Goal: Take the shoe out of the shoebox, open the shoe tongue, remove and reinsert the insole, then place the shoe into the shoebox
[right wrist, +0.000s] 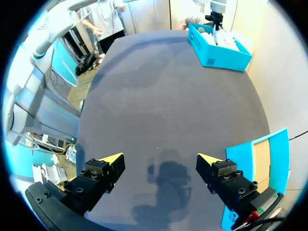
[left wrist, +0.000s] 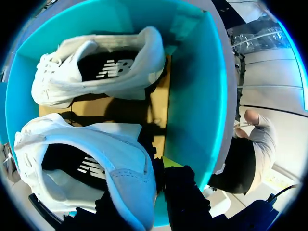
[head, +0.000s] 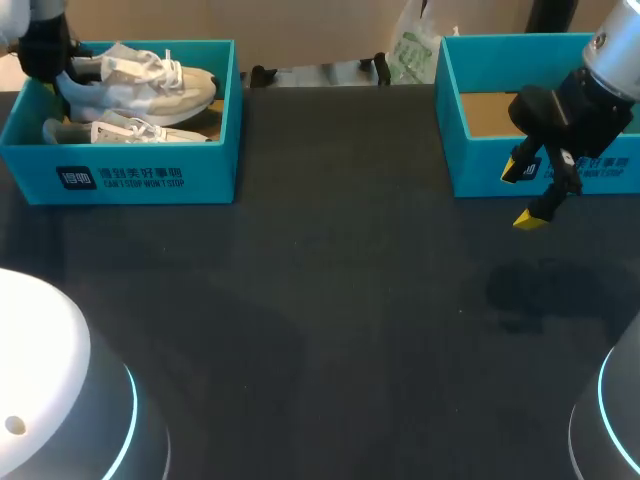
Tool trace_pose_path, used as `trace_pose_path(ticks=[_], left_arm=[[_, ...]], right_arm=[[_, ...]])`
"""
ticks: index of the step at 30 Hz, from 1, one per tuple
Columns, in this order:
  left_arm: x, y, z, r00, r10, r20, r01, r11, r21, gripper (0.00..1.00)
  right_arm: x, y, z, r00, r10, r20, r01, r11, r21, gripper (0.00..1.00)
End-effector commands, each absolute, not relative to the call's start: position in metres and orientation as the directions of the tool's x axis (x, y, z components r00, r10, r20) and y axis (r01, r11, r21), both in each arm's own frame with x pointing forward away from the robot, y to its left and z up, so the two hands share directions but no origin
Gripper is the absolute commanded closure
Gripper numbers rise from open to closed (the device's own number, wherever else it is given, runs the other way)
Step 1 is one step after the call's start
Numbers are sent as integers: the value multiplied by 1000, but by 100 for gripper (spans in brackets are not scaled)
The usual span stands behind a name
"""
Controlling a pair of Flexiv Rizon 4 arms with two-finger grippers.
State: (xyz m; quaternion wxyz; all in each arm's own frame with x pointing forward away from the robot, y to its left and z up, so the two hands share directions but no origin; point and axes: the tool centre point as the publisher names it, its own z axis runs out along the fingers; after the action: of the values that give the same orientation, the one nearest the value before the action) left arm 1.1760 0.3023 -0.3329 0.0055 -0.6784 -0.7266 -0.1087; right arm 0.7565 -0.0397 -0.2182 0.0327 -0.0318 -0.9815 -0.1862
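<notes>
A teal shoebox [head: 150, 175] at the table's far left holds two white shoes. My left gripper [head: 50, 65] is over its back left corner. It is shut on the heel collar of the rear shoe [head: 150, 85], which leans up over the other shoe [head: 130, 130]. In the left wrist view the held shoe [left wrist: 96, 159] has its heel wall pinched in the gripper [left wrist: 156, 180]. The second shoe [left wrist: 96, 67] lies ahead on the box's cardboard floor, inside the teal wall [left wrist: 192, 96]. My right gripper [head: 522, 195] hangs open and empty above the table [right wrist: 160, 161].
A second teal box [head: 480, 170], open with a bare cardboard floor, stands at the far right just behind my right gripper; the same box [right wrist: 274, 154] lies beside its finger. A plastic bag [head: 415, 50] sits at the back edge. The arms' bases [head: 40, 380] fill the near corners.
</notes>
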Motion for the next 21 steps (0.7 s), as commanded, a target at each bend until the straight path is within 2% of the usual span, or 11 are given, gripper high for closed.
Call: trace_pose_path(ticks=[1,21], left_arm=[[1190,299,-343,-84,983,164,989,62,136,100],[1200,294,-371,-91,973,211,996,87,27,100]], right_arm=[[757,-40,-219,-996,50,76,75,929,362,0],[757,-40,-219,-996,50,76,75,929,362,0]])
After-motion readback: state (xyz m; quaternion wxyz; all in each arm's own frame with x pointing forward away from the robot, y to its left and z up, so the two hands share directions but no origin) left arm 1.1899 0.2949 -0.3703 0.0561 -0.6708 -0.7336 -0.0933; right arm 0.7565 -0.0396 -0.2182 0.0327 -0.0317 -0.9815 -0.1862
